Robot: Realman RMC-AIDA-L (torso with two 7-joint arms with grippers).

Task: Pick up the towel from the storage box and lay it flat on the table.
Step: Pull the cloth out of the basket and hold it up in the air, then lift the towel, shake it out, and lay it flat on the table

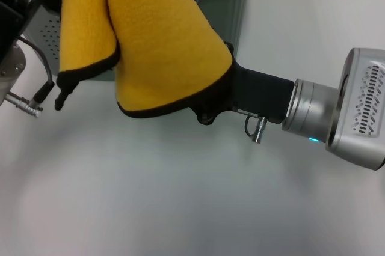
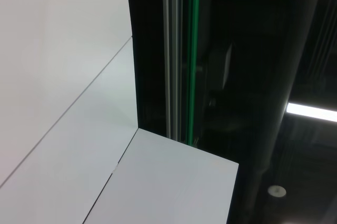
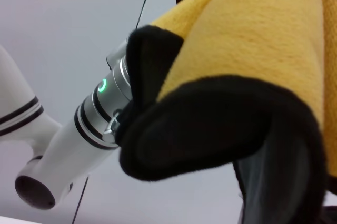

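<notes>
Towel (image 1: 162,39) is up in the air, hanging in folds over the table (image 1: 180,196), in front of the storage box (image 1: 225,12), which sits at the far edge w/ only part of its green wall showing. Top of the towel runs out of the head view near the left arm, so you can't see what holds it there; left gripper itself is shut.

Right gripper (image 1: 210,109) sits at the towel's lower black-bound hem, reaching in from the right. Fingers are buried under the cloth, so can't tell if they're apart or clamped on the hem. Right wrist view shows the black edge (image 3: 221,124) draped right against the cam, yellow fleece above.

Handling, judging by the drape: light, soft, floppy, no stiffness, so it'll sag and fold wherever it isn't held. Fleece prob grips ok, not slippery, not fragile.

Where to hold: take 2 corners or the bound edge, one per gripper, well apart, so it spreads. Binding is thicker, a better bite than mid-cloth. Lower it w/ the free hem touching first, then drag flat.
</notes>
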